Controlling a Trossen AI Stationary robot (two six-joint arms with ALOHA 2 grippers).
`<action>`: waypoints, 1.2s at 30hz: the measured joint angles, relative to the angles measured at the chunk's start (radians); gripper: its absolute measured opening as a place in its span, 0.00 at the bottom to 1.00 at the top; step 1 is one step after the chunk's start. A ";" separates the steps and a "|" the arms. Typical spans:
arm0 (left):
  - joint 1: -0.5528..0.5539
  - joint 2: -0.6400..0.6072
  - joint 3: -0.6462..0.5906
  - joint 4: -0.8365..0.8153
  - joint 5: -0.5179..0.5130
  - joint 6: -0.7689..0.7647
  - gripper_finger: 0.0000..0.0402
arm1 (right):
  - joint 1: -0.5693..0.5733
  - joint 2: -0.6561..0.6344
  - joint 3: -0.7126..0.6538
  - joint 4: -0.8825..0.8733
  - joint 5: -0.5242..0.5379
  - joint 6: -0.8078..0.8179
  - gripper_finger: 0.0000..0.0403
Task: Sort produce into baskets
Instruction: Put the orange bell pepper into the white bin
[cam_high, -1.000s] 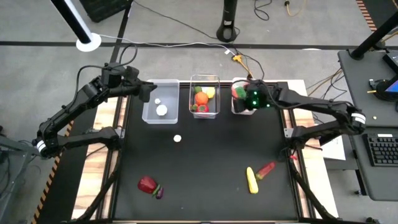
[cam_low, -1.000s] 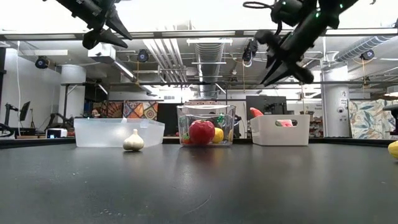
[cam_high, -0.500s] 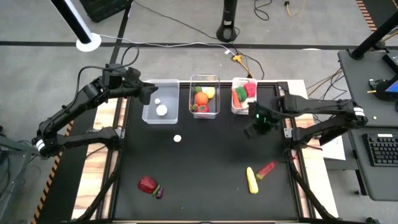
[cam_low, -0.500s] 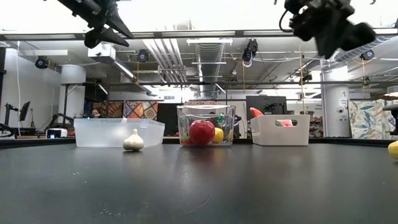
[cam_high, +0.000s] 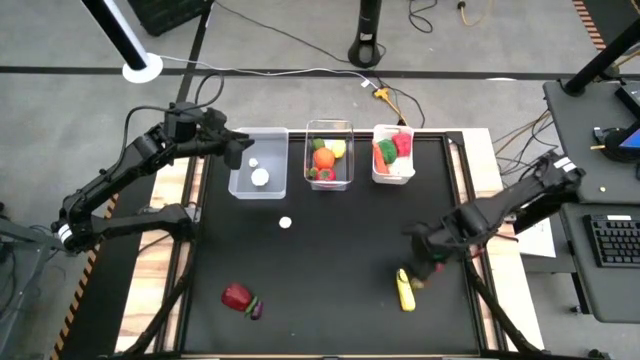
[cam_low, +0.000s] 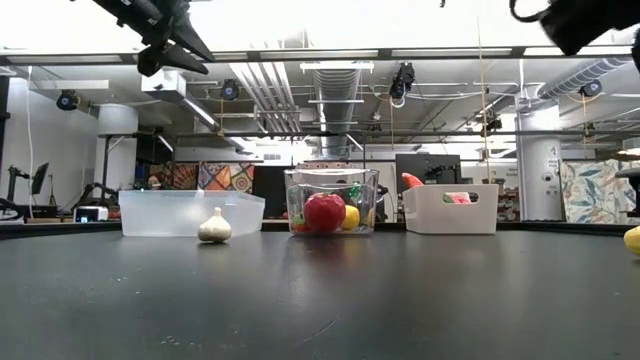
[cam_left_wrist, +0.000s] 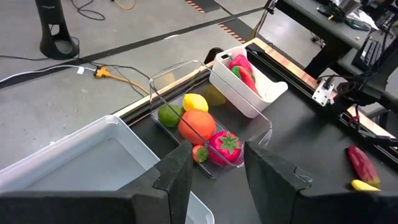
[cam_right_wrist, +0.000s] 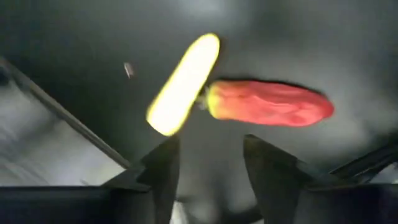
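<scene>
My right gripper (cam_high: 428, 252) hangs open and empty above a yellow corn (cam_right_wrist: 183, 84) and a red pepper (cam_right_wrist: 267, 102), which lie side by side on the black table near its near right part. The corn also shows in the high view (cam_high: 405, 291). My left gripper (cam_high: 238, 147) waits open and empty over the far end of the left clear bin (cam_high: 243, 185), which holds two white pieces (cam_high: 260, 177). The middle clear bin (cam_high: 329, 128) holds an orange, a lemon and other produce. The white bin (cam_high: 392, 180) holds red and green pieces. A white garlic (cam_high: 285, 223) lies on the table.
A red piece (cam_high: 236, 296) and a small purple piece (cam_high: 254, 310) lie near the table's near left part. The three bins stand in a row along the far edge. The table's middle is bare black surface. Cables and stands lie on the floor beyond.
My right gripper has gone from over the white bin toward the table's near edge and now hangs above the corn and the red pepper. The produce on the table has stayed where it was.
</scene>
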 joint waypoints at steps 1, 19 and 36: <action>0.000 0.000 0.000 0.000 0.000 0.000 0.32 | 0.025 0.005 -0.007 0.000 0.005 -0.062 0.44; 0.000 0.000 0.000 0.000 0.000 0.000 0.32 | 0.128 0.355 -0.031 0.002 0.025 -0.724 0.54; 0.000 0.000 0.000 0.000 0.000 -0.003 0.32 | 0.127 0.511 -0.032 0.007 0.023 -0.799 0.20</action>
